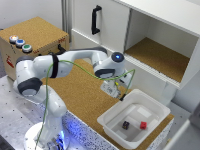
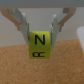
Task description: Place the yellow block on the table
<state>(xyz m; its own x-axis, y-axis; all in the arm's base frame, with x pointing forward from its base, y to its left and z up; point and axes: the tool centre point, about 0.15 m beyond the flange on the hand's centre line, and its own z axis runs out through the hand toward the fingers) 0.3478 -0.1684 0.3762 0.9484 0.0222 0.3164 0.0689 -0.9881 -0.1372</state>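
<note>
Holding the yellow block between my two fingers, one pad on each side of it. Wrist view: block sits low in the grip, its lower half hanging below the fingertips. Black letters on its faces: an N on the face toward the camera, another mark beneath it that I cannot read for sure. Brown cork of the table fills the ground under the block; the block hangs well clear of the cork.

Exterior view: my gripper points down over the table, near the edge by the white bin. Block itself shows as a small yellow patch from here. Green cable loops from my forearm to the wrist.

Bin stands on the table's corner toward the exterior view's right, just beside my gripper. Two cubes in it, apart from each other: red cube and dark cube, both on the bin floor.

Behind the table, a white cabinet: door with black handle, and an open compartment with a cork floor. At the exterior view's left, a cork-topped box carrying three round buttons in a row
</note>
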